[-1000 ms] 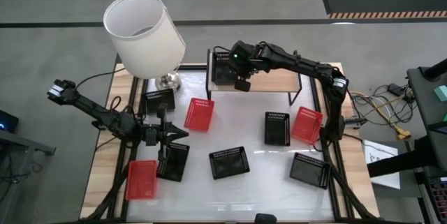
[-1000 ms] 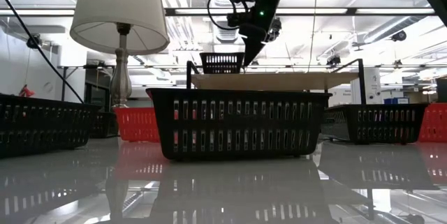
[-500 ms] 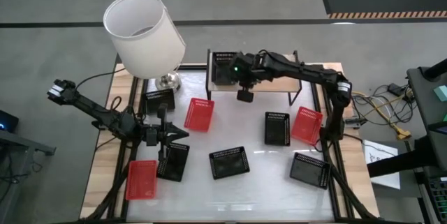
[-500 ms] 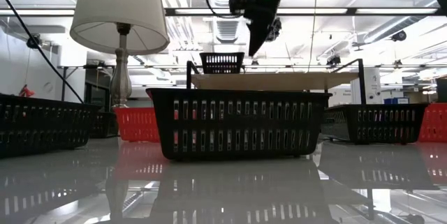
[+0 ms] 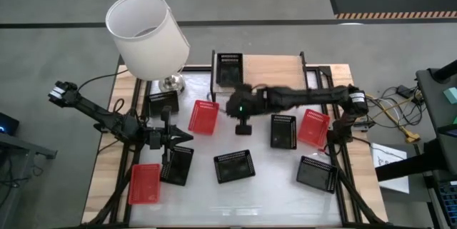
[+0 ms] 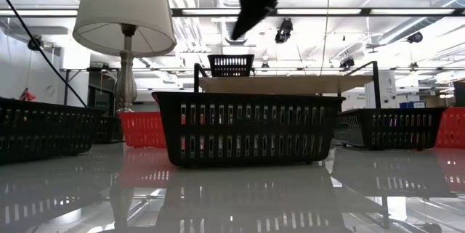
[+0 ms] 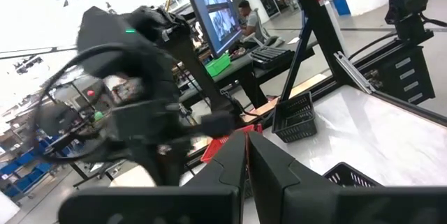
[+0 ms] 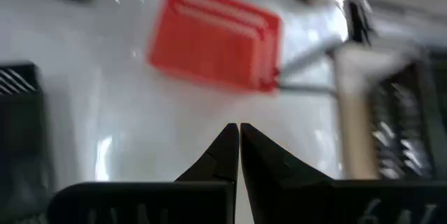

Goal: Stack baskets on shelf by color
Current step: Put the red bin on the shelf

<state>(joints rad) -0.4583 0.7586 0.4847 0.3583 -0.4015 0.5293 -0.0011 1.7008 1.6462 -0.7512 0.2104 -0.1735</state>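
One black basket on shelf, nothing inside it

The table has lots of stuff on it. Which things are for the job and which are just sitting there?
For the job:
- black baskets
- red baskets
- shelf
- right hand, shut
- left hand, shut

Just there:
- lamp
- table

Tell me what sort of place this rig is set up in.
Probably a robotics lab or workshop. The low view shows an open ceiling with strip lights, the left wrist view shows a desk with a large monitor and a seated person, and cables trail beside the table.
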